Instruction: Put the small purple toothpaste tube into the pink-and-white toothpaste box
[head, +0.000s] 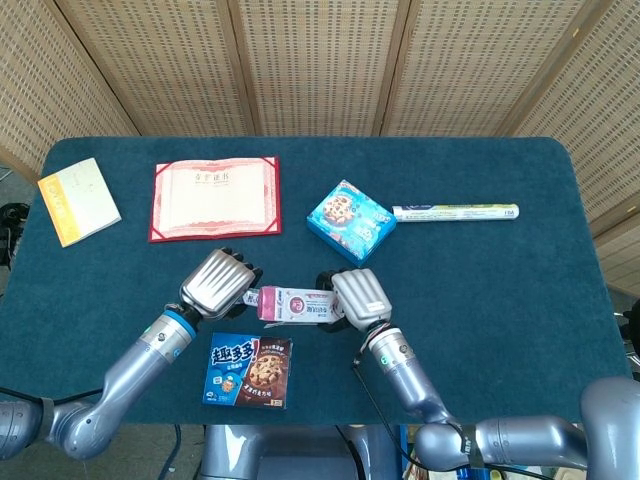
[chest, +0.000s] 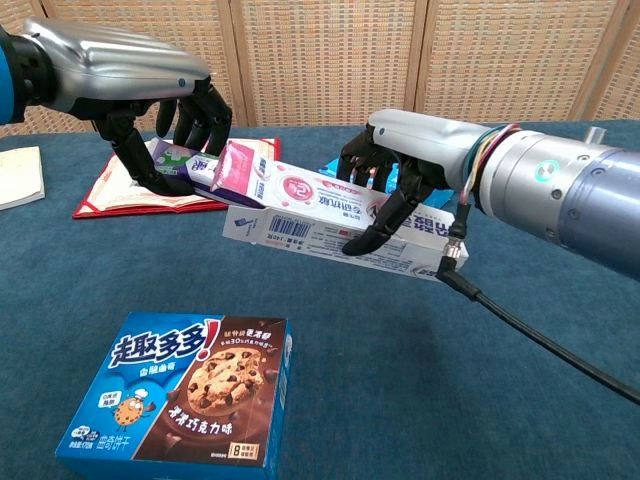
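We see a pink-and-white toothpaste box, a purple tube, a teal desk, a blue-and-brown cookie box, a red-bordered certificate and a yellow-edged booklet.

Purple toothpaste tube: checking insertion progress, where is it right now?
The purple toothpaste tube is left of centre in the chest view, held by the left hand, its far end inside the toothpaste box.

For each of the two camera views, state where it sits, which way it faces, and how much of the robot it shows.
Head view: high above the near table edge, looking down on the blue table; both forearms and each robot hand show.
Chest view: low, near tabletop height, facing the wicker screen; hands and wrists only.
Shared: left robot hand holding the purple tube, right robot hand holding the toothpaste box, cookie box.
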